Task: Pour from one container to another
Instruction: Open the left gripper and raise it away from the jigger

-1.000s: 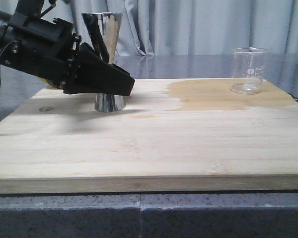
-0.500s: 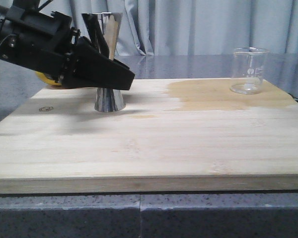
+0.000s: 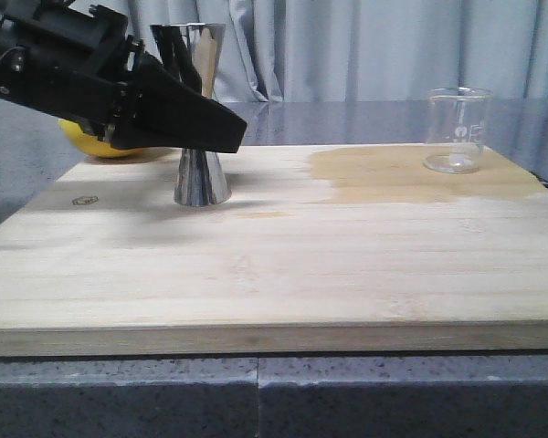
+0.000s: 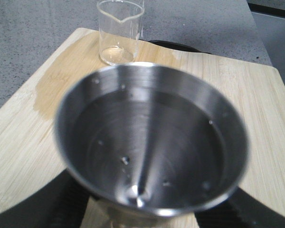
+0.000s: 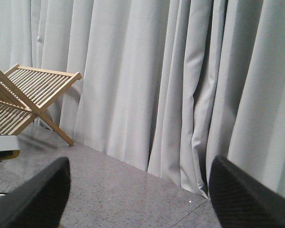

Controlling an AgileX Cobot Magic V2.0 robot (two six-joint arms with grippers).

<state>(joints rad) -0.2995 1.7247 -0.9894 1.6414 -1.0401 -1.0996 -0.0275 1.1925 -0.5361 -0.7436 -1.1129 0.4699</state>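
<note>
My left gripper (image 3: 221, 137) is lifting since a second ago, rising up the jigger (image 3: 201, 182), which is standing upright on the board (image 3: 274, 274) at about ten o'clock from its centre. My fingers are straddling the jigger, spread and released, while my right gripper (image 5: 137, 190) is hanging open, facing the curtain (image 5: 156, 71). I am judging the pour finished: the beaker (image 3: 457, 130) is sitting empty at two o'clock, so next I am needing a clean retreat without knocking the jigger.
</note>
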